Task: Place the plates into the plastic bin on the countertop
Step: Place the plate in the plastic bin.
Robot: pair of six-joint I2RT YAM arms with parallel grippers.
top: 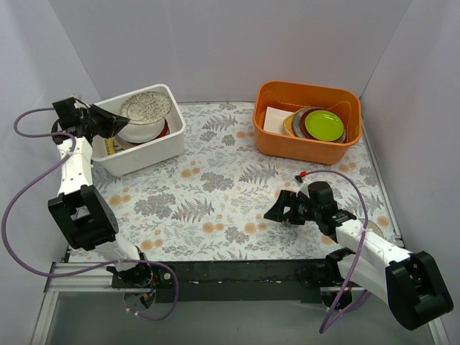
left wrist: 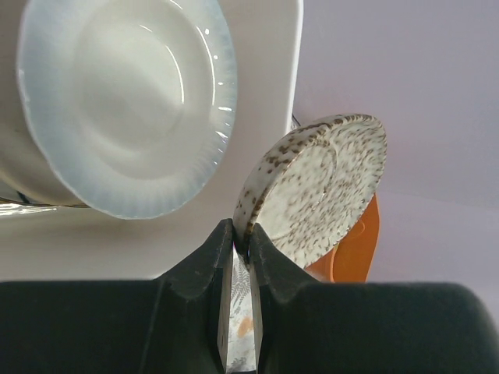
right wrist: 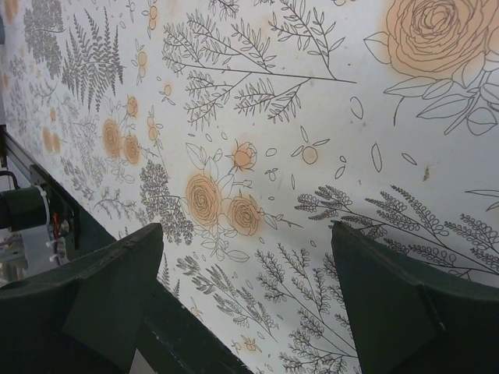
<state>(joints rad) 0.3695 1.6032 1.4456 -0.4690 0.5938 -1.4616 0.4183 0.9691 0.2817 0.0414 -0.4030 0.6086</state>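
My left gripper (top: 121,117) is shut on the rim of the speckled beige plate (top: 146,106) and holds it tilted over the white plastic bin (top: 147,154) at the back left. In the left wrist view the jaws (left wrist: 242,238) pinch that plate's edge (left wrist: 316,187), and a white plate (left wrist: 125,101) lies in the bin below. A red-brown plate (top: 165,130) shows under a white one in the bin. My right gripper (top: 275,211) is open and empty just above the countertop (top: 215,194); its fingers (right wrist: 390,304) frame bare fern print.
An orange tub (top: 305,121) at the back right holds a green plate (top: 323,124) stacked on darker ones and a pale square item. Grey walls close in the sides and back. A black rail runs along the front edge.
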